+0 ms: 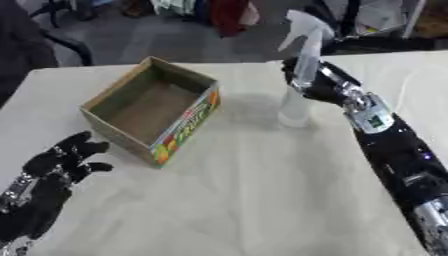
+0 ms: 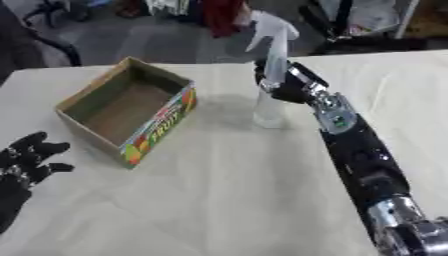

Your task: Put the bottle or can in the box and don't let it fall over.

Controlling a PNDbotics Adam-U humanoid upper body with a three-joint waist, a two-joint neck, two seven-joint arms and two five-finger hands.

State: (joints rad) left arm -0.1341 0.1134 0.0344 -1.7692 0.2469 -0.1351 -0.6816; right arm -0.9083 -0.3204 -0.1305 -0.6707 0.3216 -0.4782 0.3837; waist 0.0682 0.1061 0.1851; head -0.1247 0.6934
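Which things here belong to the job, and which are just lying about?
Part of the job:
- spray bottle, upright on the table, right hand curled round it
- open cardboard box, empty

Just about:
- left hand, idle and open, lower left
- table
- clutter beyond the far edge

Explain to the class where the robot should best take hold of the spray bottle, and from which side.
Grip the spray bottle around its narrow upper body, just below the trigger head, coming from the right. It stands upright and tall, so a side grasp probably keeps it vertical; the right hand is already curled there.
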